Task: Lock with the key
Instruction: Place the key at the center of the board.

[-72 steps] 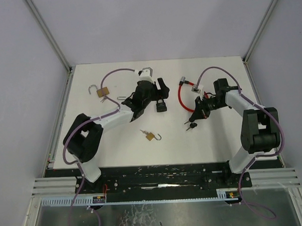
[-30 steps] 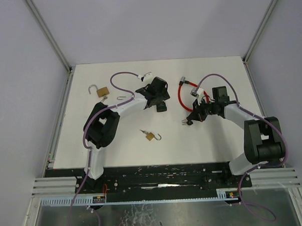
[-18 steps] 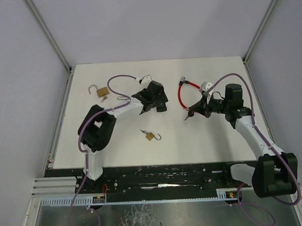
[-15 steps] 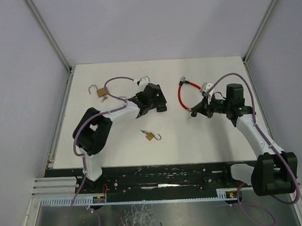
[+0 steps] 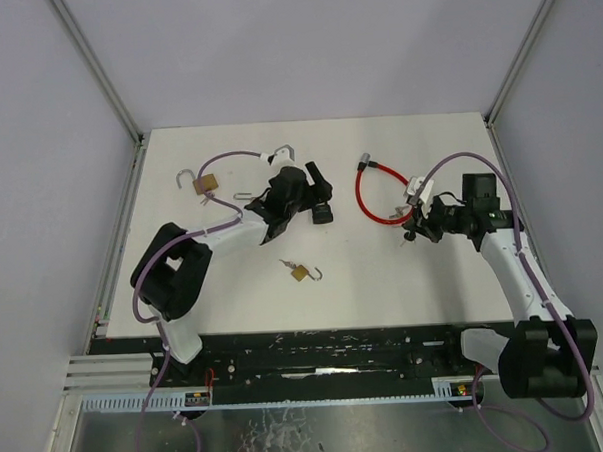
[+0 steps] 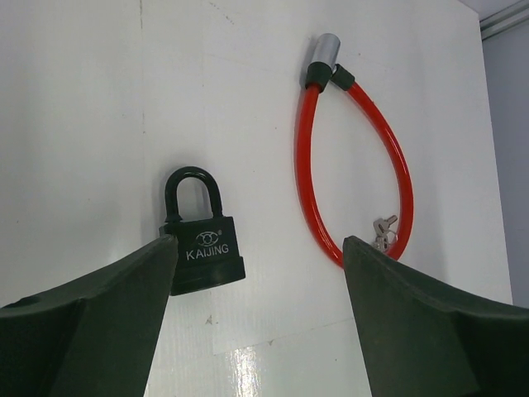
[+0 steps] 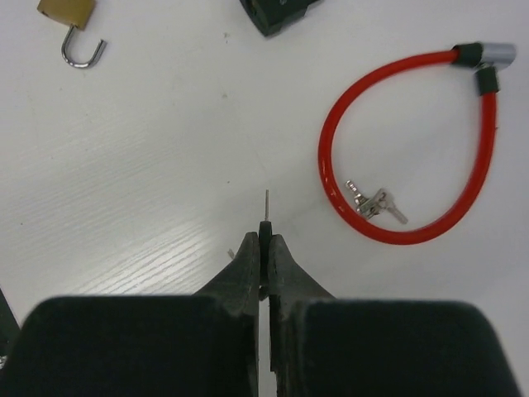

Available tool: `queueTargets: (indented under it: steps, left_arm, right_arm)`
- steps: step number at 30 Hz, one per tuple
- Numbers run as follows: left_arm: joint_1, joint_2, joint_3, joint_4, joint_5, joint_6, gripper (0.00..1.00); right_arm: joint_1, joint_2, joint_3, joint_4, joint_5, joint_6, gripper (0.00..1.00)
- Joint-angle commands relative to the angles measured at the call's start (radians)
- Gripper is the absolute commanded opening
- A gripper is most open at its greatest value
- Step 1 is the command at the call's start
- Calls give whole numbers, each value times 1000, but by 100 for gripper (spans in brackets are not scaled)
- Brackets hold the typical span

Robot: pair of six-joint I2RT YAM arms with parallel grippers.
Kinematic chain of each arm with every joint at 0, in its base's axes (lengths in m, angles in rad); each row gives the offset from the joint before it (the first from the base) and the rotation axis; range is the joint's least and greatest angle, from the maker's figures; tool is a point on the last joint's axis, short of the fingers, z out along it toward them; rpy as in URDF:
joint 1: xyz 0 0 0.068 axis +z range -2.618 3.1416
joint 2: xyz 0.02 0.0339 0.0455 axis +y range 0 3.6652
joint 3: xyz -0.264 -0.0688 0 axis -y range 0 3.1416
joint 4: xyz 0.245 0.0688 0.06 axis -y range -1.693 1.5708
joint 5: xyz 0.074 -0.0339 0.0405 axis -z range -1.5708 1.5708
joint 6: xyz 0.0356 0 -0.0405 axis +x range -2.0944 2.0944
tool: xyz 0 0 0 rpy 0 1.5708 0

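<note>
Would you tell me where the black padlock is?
In the top view the black padlock lies mid-table, left of the red cable lock; in the left wrist view it sits beside one finger of the open left gripper.

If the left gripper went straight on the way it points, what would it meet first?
Probably the black padlock, just inside one open jaw of the left gripper; the red cable lock lies off to the side. Depth is unclear.
</note>
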Motion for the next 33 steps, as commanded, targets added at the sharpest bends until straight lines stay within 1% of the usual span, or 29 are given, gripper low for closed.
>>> queueTargets:
  steps: [1, 3, 5, 11, 13, 17, 22, 26, 29, 33]
  left_arm:
    - [12, -50, -42, 140, 35, 26, 79]
    - [15, -51, -46, 145, 41, 26, 79]
    - [16, -49, -46, 148, 51, 26, 79]
    - [20, -58, -56, 162, 59, 27, 79]
    - [19, -57, -56, 161, 60, 26, 79]
    - [20, -56, -53, 156, 62, 24, 79]
    - [20, -56, -55, 163, 73, 28, 79]
    - [20, -57, -60, 174, 82, 35, 79]
    - [21, -58, -55, 166, 75, 38, 79]
    - [21, -62, -61, 170, 70, 36, 79]
  right_arm:
    - [9, 90, 0, -33, 29, -58, 0]
    - [48, 128, 11, -34, 73, -56, 0]
    - [100, 154, -1, 0, 119, -47, 0]
    - [180, 184, -48, 204, 150, 84, 0]
    - [201, 199, -57, 250, 153, 116, 0]
    - [239, 226, -61, 262, 146, 124, 0]
    - [247, 232, -55, 264, 131, 143, 0]
    - [261, 268, -74, 339, 155, 191, 0]
    - [290, 326, -65, 371, 183, 204, 0]
    - [321, 361, -56, 429, 215, 229, 0]
